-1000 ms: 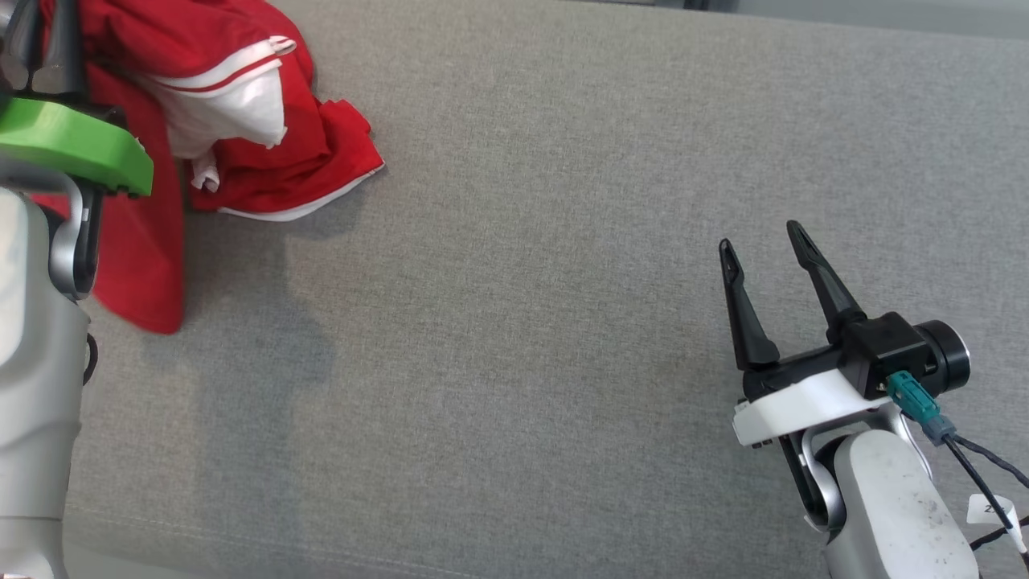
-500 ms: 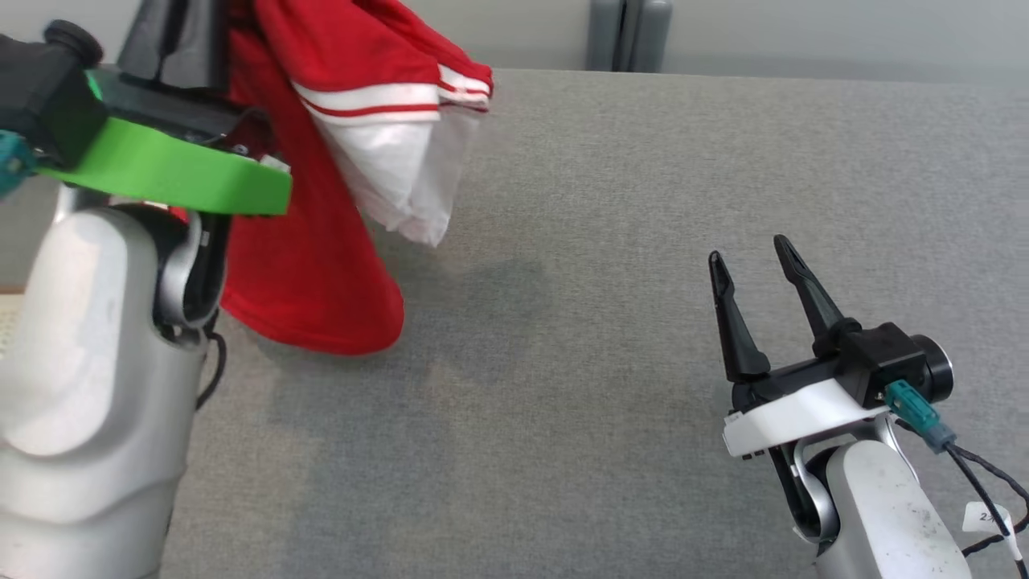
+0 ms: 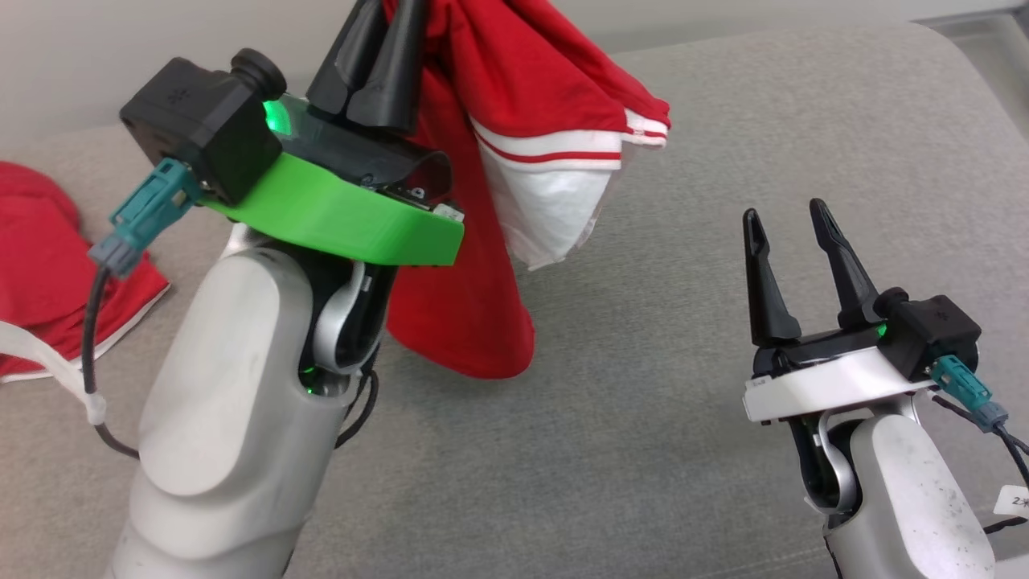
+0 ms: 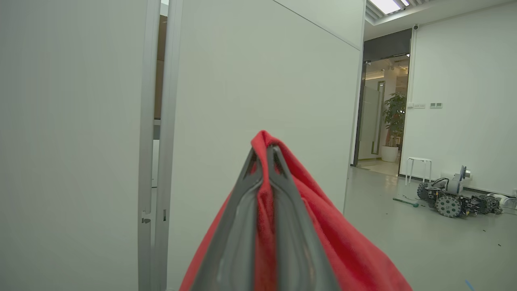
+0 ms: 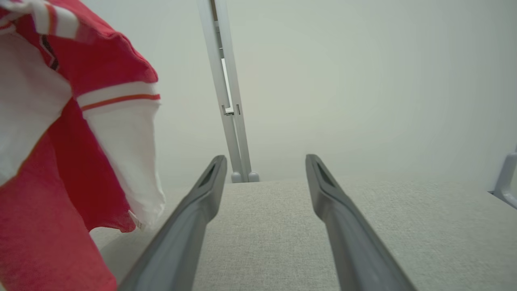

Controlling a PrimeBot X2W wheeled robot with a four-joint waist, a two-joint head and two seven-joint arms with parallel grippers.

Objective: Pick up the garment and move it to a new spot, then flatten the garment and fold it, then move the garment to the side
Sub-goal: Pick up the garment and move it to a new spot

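Note:
The garment (image 3: 514, 112) is red with white panels and red-and-white striped trim. It hangs in folds above the grey padded surface (image 3: 643, 450), its lowest red fold close over the surface. My left gripper (image 3: 384, 16), on a green mount, is shut on the garment's top. In the left wrist view the fingers (image 4: 264, 151) pinch red cloth (image 4: 343, 250) that drapes down both sides. My right gripper (image 3: 785, 213) stands open at the lower right with nothing between its fingers. In the right wrist view the gripper (image 5: 265, 159) has the garment (image 5: 60, 161) hanging to its left.
Another red cloth with white edging (image 3: 40, 241) lies on the surface at the far left. A pale wall with a metal post (image 5: 226, 101) stands behind. The left wrist view shows a floor with a small wheeled machine (image 4: 448, 198) and a white stool (image 4: 418, 163).
The head camera has shifted. My left gripper has risen and swung toward the middle, lifting the garment off the surface so that it hangs. The right gripper has moved too, staying open.

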